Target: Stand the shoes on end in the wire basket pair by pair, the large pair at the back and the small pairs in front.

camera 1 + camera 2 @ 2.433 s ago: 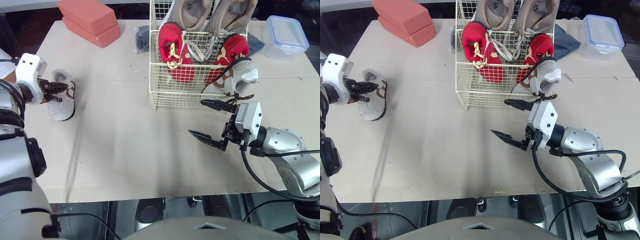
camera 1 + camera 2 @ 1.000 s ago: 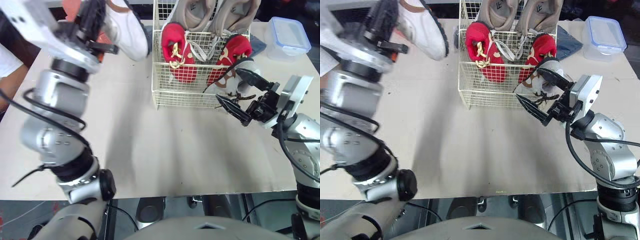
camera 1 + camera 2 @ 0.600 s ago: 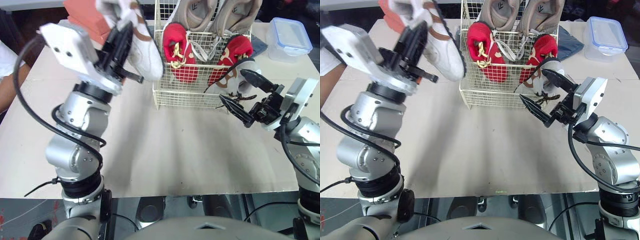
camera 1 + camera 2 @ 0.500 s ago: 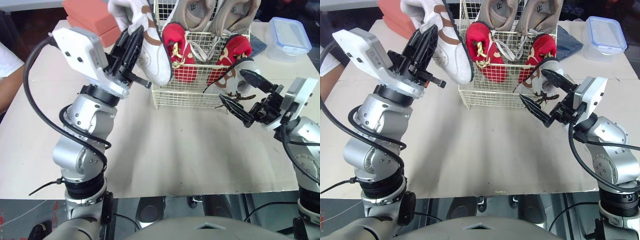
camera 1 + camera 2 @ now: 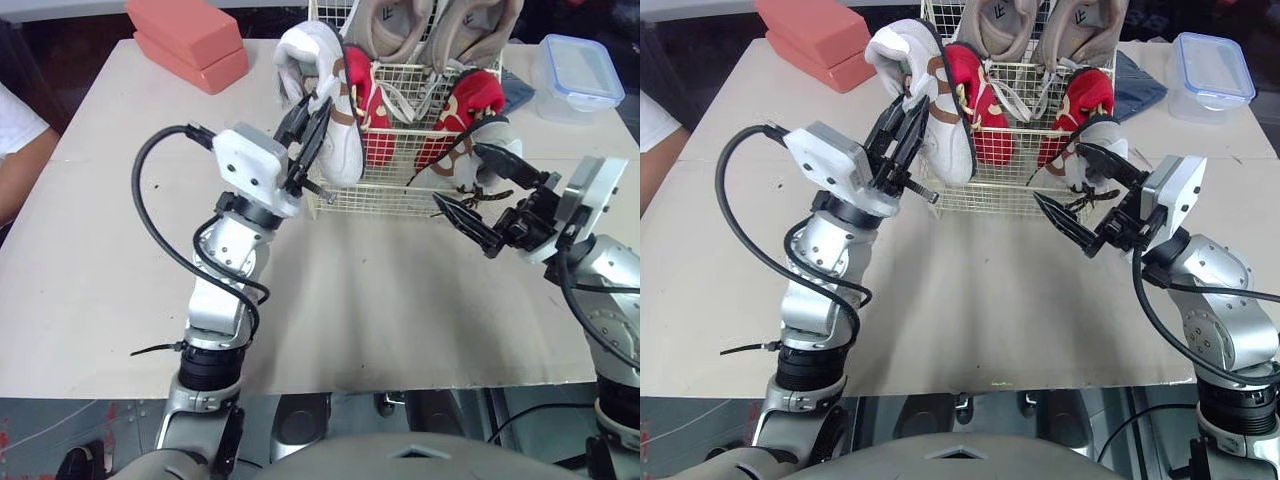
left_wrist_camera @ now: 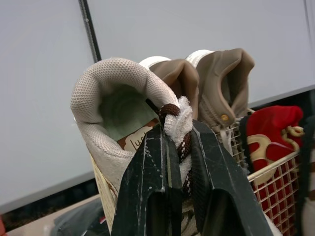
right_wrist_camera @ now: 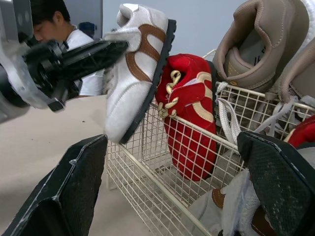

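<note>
The cream wire basket holds two large taupe shoes standing at the back. Two red shoes stand in front of them. My left gripper is shut on the laces and tongue of a white shoe with brown trim. That shoe is held toe down at the basket's left front corner, sole against the left red shoe. I cannot tell whether its lower end is inside the wire. A second white shoe leans at the basket's right front corner. My right gripper stands open around it.
Two salmon blocks lie at the table's back left. A clear lidded box sits at the back right, with dark cloth beside the basket. A person's white sleeve shows at the left table edge.
My left arm lifted the white shoe from the table's left side and carried it to the basket's left front corner. My right gripper rose to the other white shoe and stayed open.
</note>
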`<state>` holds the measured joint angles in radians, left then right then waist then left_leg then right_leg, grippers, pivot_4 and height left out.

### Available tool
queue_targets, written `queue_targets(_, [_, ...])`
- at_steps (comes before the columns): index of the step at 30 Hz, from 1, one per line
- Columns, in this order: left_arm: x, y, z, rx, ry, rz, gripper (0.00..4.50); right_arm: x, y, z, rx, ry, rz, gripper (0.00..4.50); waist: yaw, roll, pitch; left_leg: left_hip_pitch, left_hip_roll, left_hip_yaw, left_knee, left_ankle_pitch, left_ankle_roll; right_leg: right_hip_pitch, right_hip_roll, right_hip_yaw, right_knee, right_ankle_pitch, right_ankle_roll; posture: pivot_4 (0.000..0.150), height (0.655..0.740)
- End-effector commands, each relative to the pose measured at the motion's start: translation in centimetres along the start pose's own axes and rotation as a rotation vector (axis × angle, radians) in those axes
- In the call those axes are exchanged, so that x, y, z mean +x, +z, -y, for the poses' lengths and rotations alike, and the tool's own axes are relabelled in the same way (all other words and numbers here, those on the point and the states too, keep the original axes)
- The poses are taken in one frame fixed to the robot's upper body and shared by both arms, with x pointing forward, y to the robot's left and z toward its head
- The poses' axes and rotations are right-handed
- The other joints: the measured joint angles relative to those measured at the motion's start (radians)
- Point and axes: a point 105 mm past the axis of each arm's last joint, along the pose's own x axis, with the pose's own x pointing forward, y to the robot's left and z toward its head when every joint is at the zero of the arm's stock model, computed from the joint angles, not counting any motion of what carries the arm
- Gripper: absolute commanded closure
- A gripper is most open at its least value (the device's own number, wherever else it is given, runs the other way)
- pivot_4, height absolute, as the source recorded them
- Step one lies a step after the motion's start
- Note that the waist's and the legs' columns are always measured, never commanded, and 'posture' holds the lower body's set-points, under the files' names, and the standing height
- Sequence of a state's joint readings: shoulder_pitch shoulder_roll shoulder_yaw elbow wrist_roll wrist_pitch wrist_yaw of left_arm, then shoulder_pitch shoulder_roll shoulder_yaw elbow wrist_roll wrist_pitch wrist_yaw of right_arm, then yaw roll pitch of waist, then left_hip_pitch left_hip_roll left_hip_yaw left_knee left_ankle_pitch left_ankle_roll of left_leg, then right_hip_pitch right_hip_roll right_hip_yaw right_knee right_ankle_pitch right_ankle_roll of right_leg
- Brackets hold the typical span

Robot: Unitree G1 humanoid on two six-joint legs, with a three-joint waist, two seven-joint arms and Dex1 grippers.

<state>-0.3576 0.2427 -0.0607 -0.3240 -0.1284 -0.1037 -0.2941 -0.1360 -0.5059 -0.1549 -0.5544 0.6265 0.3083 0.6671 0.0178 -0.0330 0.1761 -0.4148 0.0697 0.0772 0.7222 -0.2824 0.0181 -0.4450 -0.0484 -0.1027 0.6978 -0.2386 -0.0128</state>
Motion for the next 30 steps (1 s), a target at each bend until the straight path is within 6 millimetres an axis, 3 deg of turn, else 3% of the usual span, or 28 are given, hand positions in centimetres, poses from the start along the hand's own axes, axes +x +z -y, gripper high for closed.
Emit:
queue_targets(1, [0.8,1.5,-0.2,0.044,0.037,0.105,4.47,-0.1,1.2,-0.4,-0.035,0.005,0.030,0.32,0.000,0.000,0.000,0.000,0.000,0.000,0.000,0.000,0.000,0.000,0.000,0.000,0.000,0.000,0.000,0.150,0.6860])
queue_targets(12, [-1.4,-1.9,2.2,0.041,-0.093,-0.041,4.47,-0.3,1.5,-0.4,-0.027,0.001,0.037,0.32,-0.001,0.000,0.000,0.000,0.001,0.000,0.000,-0.001,0.001,0.000,0.000,-0.001,0.000,0.000,0.000,0.150,0.6860])
queue_targets(29, [-4.7,-6.5,2.3,-0.109,-0.069,-0.356,4.47,-1.4,0.5,-1.0,0.003,0.006,0.005,0.32,-0.004,0.009,-0.007,0.002,0.001,0.000,0.000,-0.002,0.003,0.001,0.001,0.000,0.000,-0.002,0.004,0.150,0.6860])
queue_targets(30, [-4.8,-6.6,2.2,-0.120,-0.061,-0.367,3.97,-1.4,0.5,-1.0,0.003,0.004,0.005,0.32,-0.004,0.009,-0.007,0.002,0.001,0.000,0.000,-0.002,0.003,0.001,0.001,0.000,0.000,-0.002,0.004,0.150,0.6860])
